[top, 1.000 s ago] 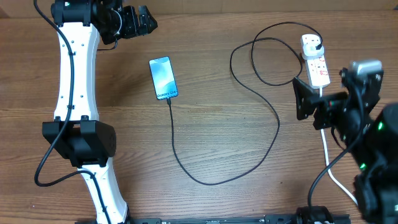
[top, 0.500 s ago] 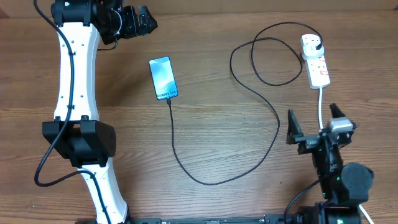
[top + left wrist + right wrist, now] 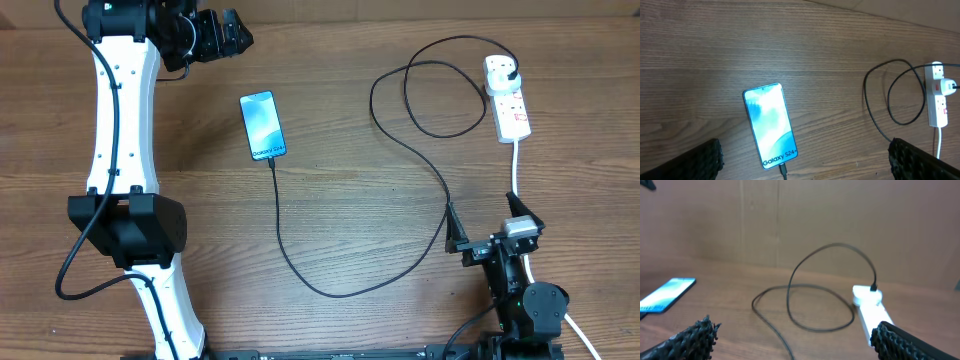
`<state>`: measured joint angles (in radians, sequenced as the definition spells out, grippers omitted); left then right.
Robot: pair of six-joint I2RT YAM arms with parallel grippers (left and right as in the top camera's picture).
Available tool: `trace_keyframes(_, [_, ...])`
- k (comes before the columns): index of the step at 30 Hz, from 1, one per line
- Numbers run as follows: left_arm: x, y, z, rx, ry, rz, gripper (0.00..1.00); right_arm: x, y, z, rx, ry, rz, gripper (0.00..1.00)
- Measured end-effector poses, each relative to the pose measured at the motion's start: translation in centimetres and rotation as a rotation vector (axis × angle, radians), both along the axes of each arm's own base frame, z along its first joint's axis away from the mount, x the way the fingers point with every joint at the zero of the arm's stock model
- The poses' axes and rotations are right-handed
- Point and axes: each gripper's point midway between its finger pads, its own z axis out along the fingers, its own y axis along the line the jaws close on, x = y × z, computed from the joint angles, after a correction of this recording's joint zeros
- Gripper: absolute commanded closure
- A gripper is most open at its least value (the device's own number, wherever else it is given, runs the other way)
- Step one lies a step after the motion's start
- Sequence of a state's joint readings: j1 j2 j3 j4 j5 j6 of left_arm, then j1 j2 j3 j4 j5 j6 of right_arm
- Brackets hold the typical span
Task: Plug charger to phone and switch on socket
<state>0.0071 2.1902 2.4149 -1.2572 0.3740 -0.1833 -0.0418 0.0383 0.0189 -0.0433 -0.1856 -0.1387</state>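
The phone [image 3: 263, 125] lies screen up on the wooden table, its "Galaxy S24+" text showing in the left wrist view [image 3: 770, 124]. The charger [image 3: 430, 165], a thin black cable, has its tip in the phone's lower end [image 3: 783, 170] and loops across to its white plug in the socket [image 3: 507, 96], a white power strip at the far right [image 3: 938, 95] [image 3: 871, 309]. My left gripper [image 3: 232, 30] hovers open, back and left of the phone. My right gripper [image 3: 490, 222] stands open near the front edge, well below the socket, holding nothing.
The socket's thick white cord [image 3: 516, 170] runs from the strip toward my right arm's base. The left arm's white links [image 3: 120, 130] span the table's left side. A brown wall [image 3: 800, 215] backs the table.
My right arm has drawn back from beside the socket toward the table's front edge, gripper still open. The left arm, phone and cable have not moved.
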Motion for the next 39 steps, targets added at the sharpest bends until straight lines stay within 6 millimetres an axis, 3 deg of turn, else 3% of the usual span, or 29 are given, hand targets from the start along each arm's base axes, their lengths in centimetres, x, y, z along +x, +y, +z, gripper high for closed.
trace_keyframes(32, [-0.15, 0.0, -0.09, 0.0, 0.008, 0.0, 0.01, -0.2, 0.3, -0.11, 0.057, 0.012, 0.017, 0.0])
trace_keyframes(39, [0.34, 0.98, -0.13, 0.059, -0.029, 0.02, 0.0, -0.2, 0.31, -0.09, 0.057, 0.011, 0.017, 0.0])
